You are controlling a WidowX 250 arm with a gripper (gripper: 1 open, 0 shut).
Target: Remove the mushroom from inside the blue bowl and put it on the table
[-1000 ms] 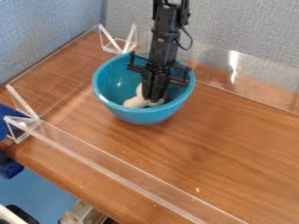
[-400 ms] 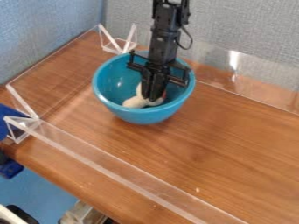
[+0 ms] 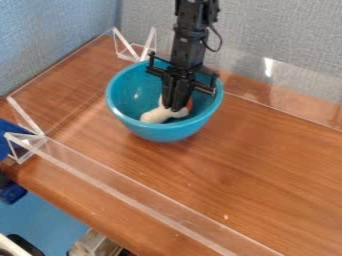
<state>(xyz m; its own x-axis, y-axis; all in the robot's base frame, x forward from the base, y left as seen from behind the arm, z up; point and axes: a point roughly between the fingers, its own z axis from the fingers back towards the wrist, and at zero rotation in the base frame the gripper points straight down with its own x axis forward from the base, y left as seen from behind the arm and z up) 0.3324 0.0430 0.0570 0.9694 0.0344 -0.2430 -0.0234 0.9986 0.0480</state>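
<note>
The turquoise blue bowl [image 3: 127,97] stands on the brown wood table [image 3: 254,170], toward the back left. The black gripper [image 3: 175,104] reaches almost straight down into the bowl. Its fingers are closed together on the mushroom [image 3: 158,116], whose cream-white stem lies on the bowl's floor just left of the fingertips. A small reddish patch, likely the cap, shows right of the fingers near the rim. The fingers hide part of the mushroom.
Low clear acrylic walls edge the table: one along the front left [image 3: 120,185] and one at the back right [image 3: 287,75]. Clear triangular braces [image 3: 131,42] hold the back left corner. Bare wood stretches right of and in front of the bowl.
The arm has risen slightly in the bowl. A small reddish patch now shows to the right of the fingers.
</note>
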